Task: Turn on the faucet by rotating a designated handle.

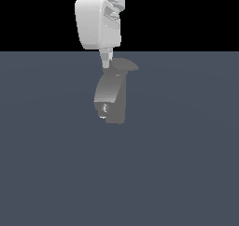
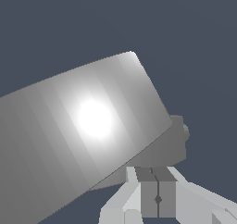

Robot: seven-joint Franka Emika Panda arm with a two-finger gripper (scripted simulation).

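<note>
The gripper [image 1: 107, 64] comes straight down from the white arm [image 1: 98, 22] and tapers to a narrow tip that meets the top of the faucet [image 1: 112, 96]; its fingers appear pressed together in the wrist view [image 2: 157, 197], with only a thin dark seam between the pads, and they seem to clasp nothing, though whether the tip actually bears on the lever cannot be told. Just beside that tip, toward the exterior view's right, lies the handle [image 1: 125, 65], a flat dark-grey blade spreading out over the faucet's top. Below the handle the faucet shows a boxy darker body and a lighter-grey curved spout [image 1: 108, 87] bulging forward and downward to a small outlet near its base. In the wrist view the spout [image 2: 83, 130] fills most of the picture as a broad, smooth grey curve with a bright glare spot, hiding much of the darker body [image 2: 173, 144] behind it. The faucet stands on a plain slate-blue floor [image 1: 186, 164] that stretches away to a black backdrop. No writing or marking shows on any surface.
</note>
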